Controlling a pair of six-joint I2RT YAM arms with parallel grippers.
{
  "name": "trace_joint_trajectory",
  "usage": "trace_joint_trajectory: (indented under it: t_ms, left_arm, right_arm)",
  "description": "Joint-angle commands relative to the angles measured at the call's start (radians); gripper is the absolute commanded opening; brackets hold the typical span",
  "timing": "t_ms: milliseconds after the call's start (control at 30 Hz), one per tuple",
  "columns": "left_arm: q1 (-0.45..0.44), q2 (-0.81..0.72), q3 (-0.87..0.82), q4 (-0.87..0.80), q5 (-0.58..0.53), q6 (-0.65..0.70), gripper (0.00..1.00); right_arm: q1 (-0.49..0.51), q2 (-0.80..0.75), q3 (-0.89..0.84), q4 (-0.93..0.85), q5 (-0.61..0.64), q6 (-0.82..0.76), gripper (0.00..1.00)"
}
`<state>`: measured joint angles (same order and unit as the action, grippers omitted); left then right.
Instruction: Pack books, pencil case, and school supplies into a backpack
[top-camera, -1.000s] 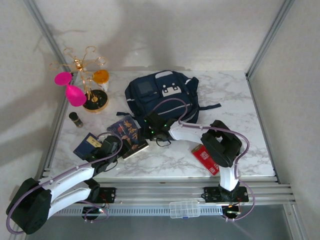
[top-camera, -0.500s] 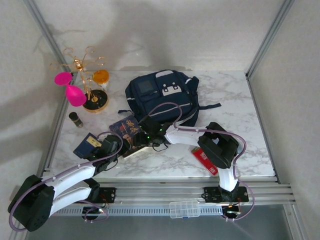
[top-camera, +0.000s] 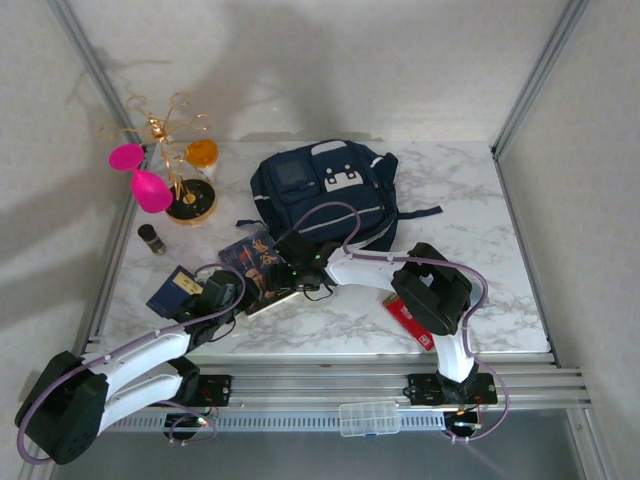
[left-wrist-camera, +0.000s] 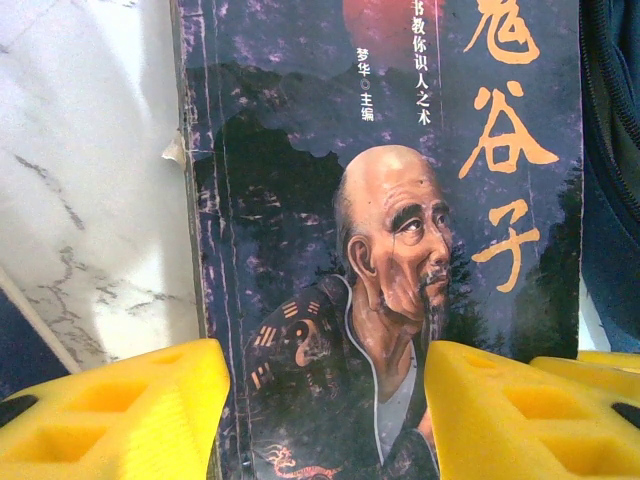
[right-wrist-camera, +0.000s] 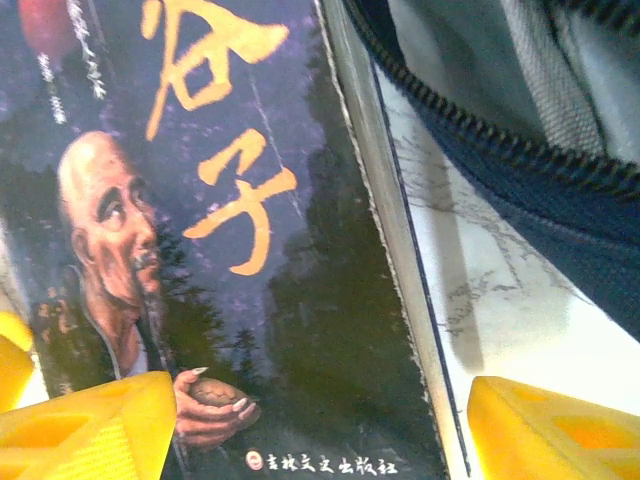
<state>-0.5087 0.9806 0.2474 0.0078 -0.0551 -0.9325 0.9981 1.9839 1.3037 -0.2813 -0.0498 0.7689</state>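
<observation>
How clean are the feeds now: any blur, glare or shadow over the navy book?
Left wrist: navy book cover sharp, lettering legible, near end effector pads soft. Right wrist: cover slightly blurred, bright marble table beside the backpack zip. Top external: even light, soft shadows on wall, no glare.

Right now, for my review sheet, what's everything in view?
backpack: one, navy with white trim, far middle of table.
portrait book: one, dark navy, in front of backpack.
booklet: one, dark blue, left of portrait book.
pack: one, red, near right.
wire stand: one, gold with pink pieces, far left.
bottle: one, dark, beside wire stand.
box: one, clear, on front rail.
left end effector: one, yellow fingers, open over portrait book.
right end effector: one, yellow fingers, open over portrait book's edge.
</observation>
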Motion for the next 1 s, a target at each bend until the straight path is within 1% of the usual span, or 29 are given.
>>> trace_joint_trajectory:
  t_ms: [0,100,233,300,400,733,967]
  left_arm:
    - [0.009,0.010,-0.032,-0.085,-0.009,-0.008,0.56]
    - [0.008,0.005,-0.033,-0.087,-0.005,-0.009,0.56]
    - [0.009,-0.004,-0.037,-0.097,-0.003,-0.013,0.56]
    - [0.009,-0.009,-0.042,-0.097,-0.003,-0.017,0.56]
    - [0.009,-0.020,-0.051,-0.096,-0.009,-0.023,0.57]
    - [0.009,-0.019,-0.054,-0.099,-0.017,-0.023,0.57]
    - [0.009,-0.020,-0.059,-0.091,-0.020,-0.022,0.57]
  right_arm:
    - [-0.001,0.046,0.041,-0.025,0.000,-0.028,0.77]
    - [0.002,0.049,0.052,-0.022,-0.030,-0.032,0.77]
    - [0.004,0.007,0.041,0.037,-0.125,-0.027,0.77]
    - [0.006,-0.013,0.040,0.067,-0.152,-0.039,0.75]
    - [0.009,-0.026,0.051,0.036,-0.130,-0.048,0.76]
    - [0.002,-0.096,0.022,0.082,-0.175,-0.038,0.73]
    - [-0.016,-0.113,0.020,0.083,-0.193,-0.039,0.69]
